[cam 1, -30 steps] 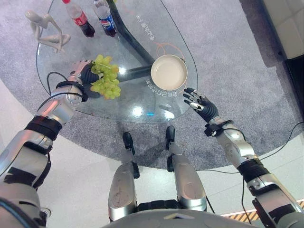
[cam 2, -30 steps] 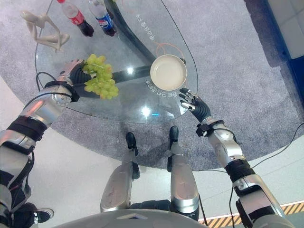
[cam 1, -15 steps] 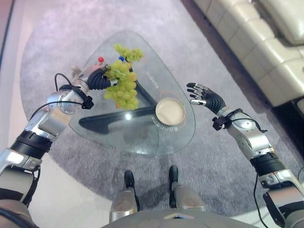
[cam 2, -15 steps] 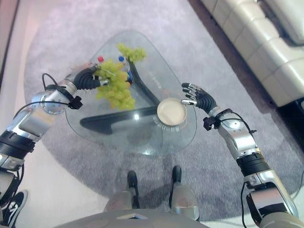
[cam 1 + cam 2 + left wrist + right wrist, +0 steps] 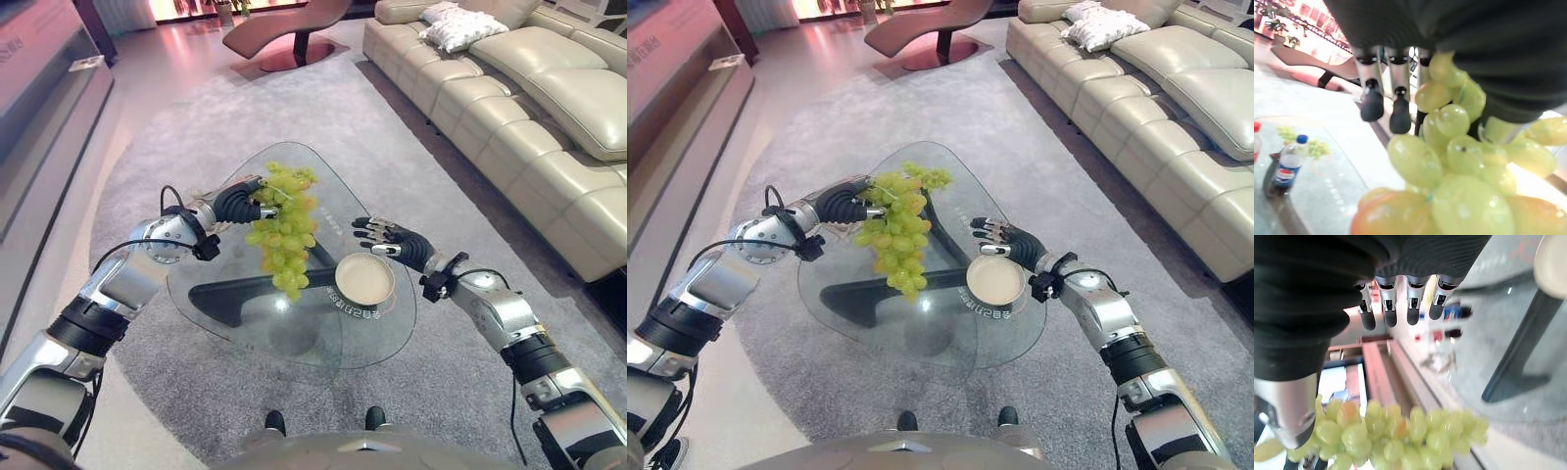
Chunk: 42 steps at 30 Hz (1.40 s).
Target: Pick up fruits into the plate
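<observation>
Left hand [image 5: 238, 201] has fingers curled round the stem end of a green grape bunch [image 5: 282, 233], which hangs above the glass table [image 5: 245, 318]. Beige plate [image 5: 364, 279] sits on the table, empty. Right hand [image 5: 397, 243] hovers beside the plate, fingers loosely extended, holding nothing.

A grey carpet [image 5: 196, 127] covers the middle of the room, with pale glossy floor [image 5: 167, 49] beyond it catching pinkish light from the far end. A cream leather sofa [image 5: 509, 108] with white cushions [image 5: 456, 24] runs along one side, and a dark curved chaise longue [image 5: 289, 29] stands at the back. A long low ledge [image 5: 49, 108] lines the opposite side.
</observation>
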Tool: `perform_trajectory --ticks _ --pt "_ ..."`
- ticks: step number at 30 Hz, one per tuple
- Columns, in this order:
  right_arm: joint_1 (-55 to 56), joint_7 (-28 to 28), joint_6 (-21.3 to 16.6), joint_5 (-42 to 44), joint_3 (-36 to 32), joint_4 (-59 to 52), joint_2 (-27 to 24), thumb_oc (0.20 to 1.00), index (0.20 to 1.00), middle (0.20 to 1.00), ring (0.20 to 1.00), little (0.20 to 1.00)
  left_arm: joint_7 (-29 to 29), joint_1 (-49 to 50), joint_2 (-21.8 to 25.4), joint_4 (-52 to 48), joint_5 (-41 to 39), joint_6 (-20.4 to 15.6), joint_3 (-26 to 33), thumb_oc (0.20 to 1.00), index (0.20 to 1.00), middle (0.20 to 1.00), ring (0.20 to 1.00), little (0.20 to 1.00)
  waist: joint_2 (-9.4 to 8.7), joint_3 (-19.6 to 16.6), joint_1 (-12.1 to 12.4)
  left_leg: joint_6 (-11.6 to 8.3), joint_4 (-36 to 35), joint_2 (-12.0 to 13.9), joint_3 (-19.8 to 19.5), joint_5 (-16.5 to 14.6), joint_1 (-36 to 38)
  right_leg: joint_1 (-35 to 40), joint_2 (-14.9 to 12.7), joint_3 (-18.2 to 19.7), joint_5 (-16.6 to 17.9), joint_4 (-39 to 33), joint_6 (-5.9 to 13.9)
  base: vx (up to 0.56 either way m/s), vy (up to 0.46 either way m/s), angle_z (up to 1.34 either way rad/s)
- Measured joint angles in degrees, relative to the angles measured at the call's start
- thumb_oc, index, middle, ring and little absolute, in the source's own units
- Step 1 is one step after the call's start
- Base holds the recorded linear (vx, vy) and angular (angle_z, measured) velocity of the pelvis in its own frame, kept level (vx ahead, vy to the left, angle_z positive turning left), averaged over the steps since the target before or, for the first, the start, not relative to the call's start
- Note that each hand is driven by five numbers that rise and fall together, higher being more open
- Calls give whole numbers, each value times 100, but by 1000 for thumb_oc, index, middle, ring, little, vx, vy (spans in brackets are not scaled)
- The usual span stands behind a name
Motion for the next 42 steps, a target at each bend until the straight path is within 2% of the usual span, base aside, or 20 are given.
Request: perform_trajectory --ticks 11,24,33,34,42 --pt "30 45 96 430 421 -46 581 1000 1000 1000 1000 1000 -81 -1 -475 -300 -468 79 -82 200 200 200 200 200 59 -159 -6 47 0 0 -58 46 -14 9 -4 -37 0 1 0 -10 -5 2" --pt "30 74 206 728 846 -72 818 1000 1000 1000 1000 1000 -79 -1 -897 -386 -824 320 -189 200 200 200 200 200 86 -285 0 51 0 0 -108 47 -3 54 -17 -68 -19 1 25 0 -1 2" --pt "42 98 277 987 1037 -260 819 1000 1000 1000 1000 1000 -74 -1 -901 -388 -851 429 -201 200 200 200 200 200 85 -286 -4 53 -1 -2 -101 48 -3 38 -26 -47 -26 1 36 1 0 0" --pt "42 106 288 995 1042 -293 824 200 200 200 200 200 -70 -1 -907 -388 -851 431 -201 200 200 200 200 200 85 -286 -3 54 0 -1 -100 48 -3 37 -26 -42 -26 1 36 0 0 0" --pt "59 108 317 1108 1057 -293 928 200 200 200 200 200 -12 -1 -912 -385 -853 525 -200 200 200 200 200 200 85 -286 -3 61 1 -2 -98 55 -2 37 -22 -35 -26 2 35 0 0 0"
